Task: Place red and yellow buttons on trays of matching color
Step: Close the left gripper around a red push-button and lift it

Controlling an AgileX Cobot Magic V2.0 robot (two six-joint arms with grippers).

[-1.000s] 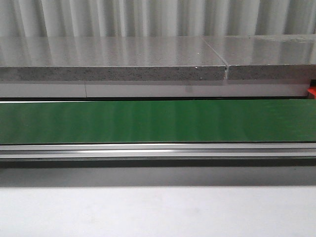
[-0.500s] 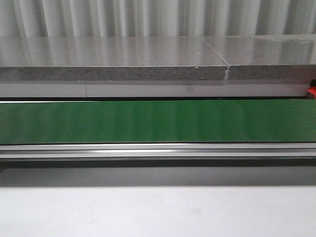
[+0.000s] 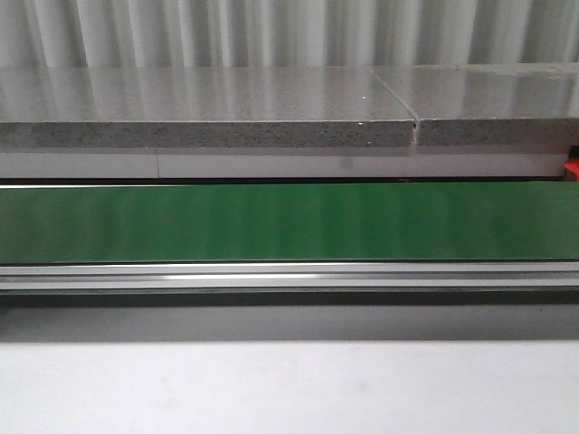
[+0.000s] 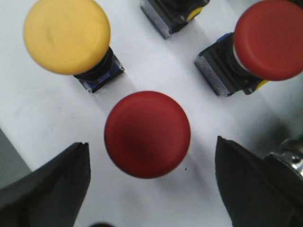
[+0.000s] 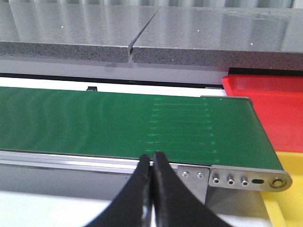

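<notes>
In the left wrist view my left gripper (image 4: 152, 163) is open and hangs over a white surface. A red button (image 4: 147, 134) stands upright just ahead of its two dark fingertips (image 4: 57, 182), between them but not touched. A yellow button (image 4: 67, 36) and a second red button (image 4: 271, 39) stand further off, with part of another button (image 4: 173, 14) at the frame edge. In the right wrist view my right gripper (image 5: 152, 158) is shut and empty before the green conveyor belt (image 5: 118, 125). A red tray (image 5: 270, 104) and a yellow tray (image 5: 289, 189) lie past the belt's end.
The front view shows the green belt (image 3: 289, 221) with its aluminium rail (image 3: 289, 274), a grey stone ledge (image 3: 208, 113) behind it, and a sliver of red (image 3: 571, 168) at the right edge. No arm or button shows there.
</notes>
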